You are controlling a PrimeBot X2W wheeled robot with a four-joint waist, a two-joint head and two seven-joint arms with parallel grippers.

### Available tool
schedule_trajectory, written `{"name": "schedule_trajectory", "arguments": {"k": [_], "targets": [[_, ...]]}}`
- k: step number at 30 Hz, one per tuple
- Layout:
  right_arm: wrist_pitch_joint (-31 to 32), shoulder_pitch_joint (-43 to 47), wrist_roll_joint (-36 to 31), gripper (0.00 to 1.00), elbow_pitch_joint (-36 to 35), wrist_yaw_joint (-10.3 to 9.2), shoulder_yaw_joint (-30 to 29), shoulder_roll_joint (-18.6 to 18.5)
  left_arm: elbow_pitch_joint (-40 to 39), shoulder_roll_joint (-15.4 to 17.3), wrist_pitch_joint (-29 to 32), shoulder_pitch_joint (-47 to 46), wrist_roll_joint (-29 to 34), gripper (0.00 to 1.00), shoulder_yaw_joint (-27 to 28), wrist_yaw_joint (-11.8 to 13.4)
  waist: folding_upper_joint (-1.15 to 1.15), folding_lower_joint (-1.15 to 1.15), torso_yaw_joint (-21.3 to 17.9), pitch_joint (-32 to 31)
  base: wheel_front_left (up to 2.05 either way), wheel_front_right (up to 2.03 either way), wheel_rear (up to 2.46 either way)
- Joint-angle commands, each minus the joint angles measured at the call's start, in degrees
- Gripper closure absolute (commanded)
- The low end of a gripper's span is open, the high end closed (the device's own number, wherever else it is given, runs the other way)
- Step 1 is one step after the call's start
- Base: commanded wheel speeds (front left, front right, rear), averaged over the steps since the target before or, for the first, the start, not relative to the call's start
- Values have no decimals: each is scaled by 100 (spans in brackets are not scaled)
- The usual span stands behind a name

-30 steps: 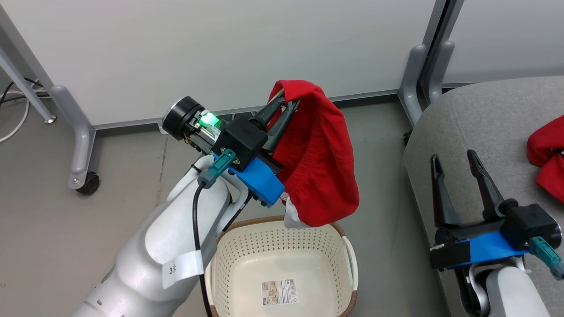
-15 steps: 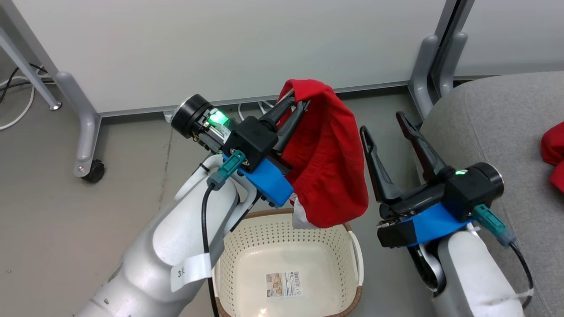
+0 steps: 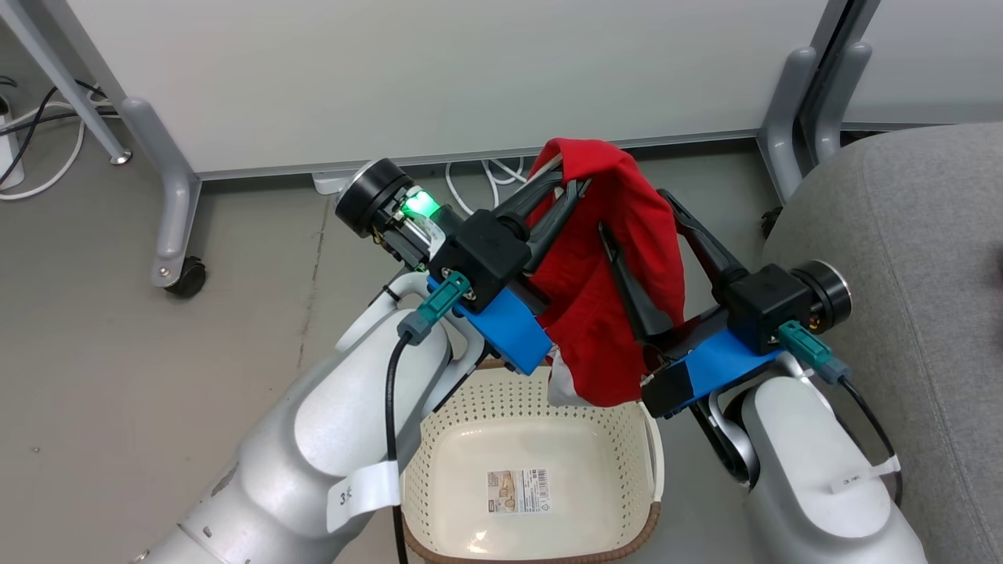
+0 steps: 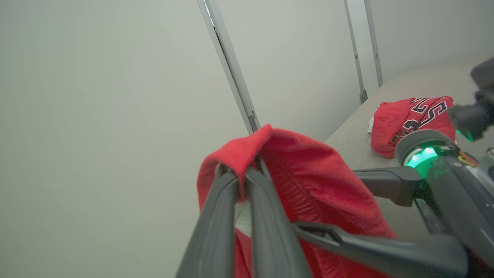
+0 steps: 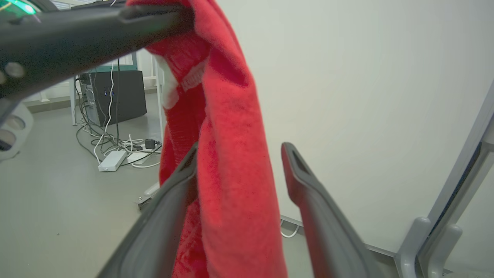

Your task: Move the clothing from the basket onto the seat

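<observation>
Your left end effector (image 3: 570, 186) is clenched on the top fold of 1 red garment (image 3: 584, 329), holding it up in the air above the basket (image 3: 470, 427). The cloth hangs down from the pinched fingertips, and its white-trimmed lower edge sits just over the basket's far rim. Your right end effector (image 3: 635, 210) is spread wide and grasps nothing, its 2 fingers straddling the hanging cloth. In the right wrist view 1 finger (image 5: 170, 204) lies against the fabric and the other stands apart from it. The basket sits on the floor (image 3: 157, 376), with a paper label (image 3: 517, 491) on its bottom. The other red garment (image 4: 409, 119) — the lettered one — lies on the grey seat (image 3: 901, 235).
</observation>
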Motion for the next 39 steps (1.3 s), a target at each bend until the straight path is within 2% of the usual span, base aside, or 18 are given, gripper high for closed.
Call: {"name": "schedule_trajectory", "arguments": {"k": [1,3,4,30,31,32,39], "targets": [[3,-80,-15,0,95,1,-12,-7,-22,-8,-29,-84,-2,100,-8,-33,0,0,19,3,0,0,0],[4,-82,29,0,295,1,-13,-6,-26,-15,-29,-80,-9,100,-27,-33,0,0,41,0,0,0,0],[3,-70,67,100,372,1,8,-6,-25,-18,-29,-76,-13,100,-34,-19,0,0,49,-4,0,0,0],[4,38,285,100,414,1,-9,-6,32,-7,-29,70,-39,100,-66,-26,0,0,28,-78,0,0,0],[4,37,308,100,411,1,-11,-6,51,-13,-29,83,-57,67,-67,-26,0,0,29,-80,0,0,0],[4,40,336,100,402,1,-21,-6,74,-21,-29,101,-67,0,-77,-26,0,0,31,-83,0,0,0],[5,31,387,100,358,1,-88,-6,122,-34,-29,88,-81,0,-116,-26,0,0,50,-58,0,0,0]]}}
